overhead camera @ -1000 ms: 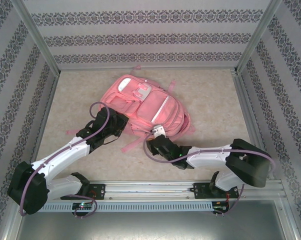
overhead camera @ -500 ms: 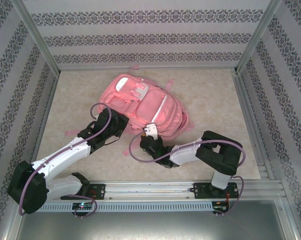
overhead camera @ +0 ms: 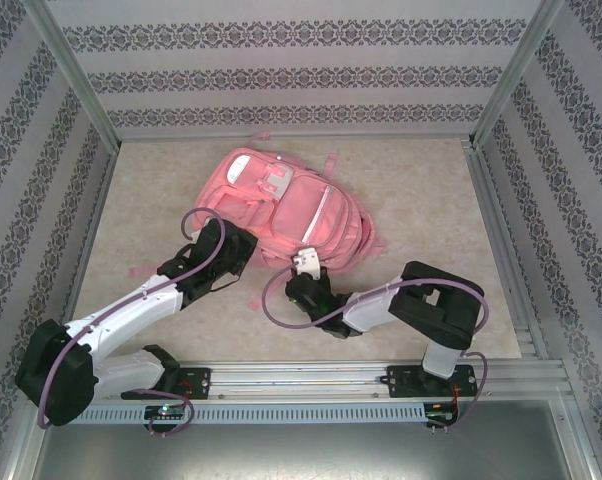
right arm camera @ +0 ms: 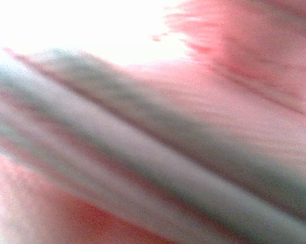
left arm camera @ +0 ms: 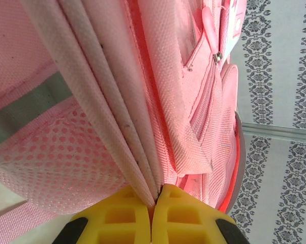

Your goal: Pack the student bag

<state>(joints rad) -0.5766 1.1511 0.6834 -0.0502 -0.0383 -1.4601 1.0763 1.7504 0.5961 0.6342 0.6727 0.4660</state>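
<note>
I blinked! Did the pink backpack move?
Yes. The student bag slid slightly left, away from the right corner post.

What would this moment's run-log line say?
left hand: shut on student bag trim | right hand: shut at bag's near edge, grip unclear | bag: flat on table

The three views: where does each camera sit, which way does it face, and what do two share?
Top external: above and behind the bases, facing down onto the large pink fabric backpack on the beige table; left arm and right arm show.
Left wrist: on the left arm, facing along the left gripper, its yellow fingers pinching the backpack's pale trim.
Right wrist: close against blurred pink fabric with a grey band.
Shared: top external and left wrist both show the backpack.
</note>
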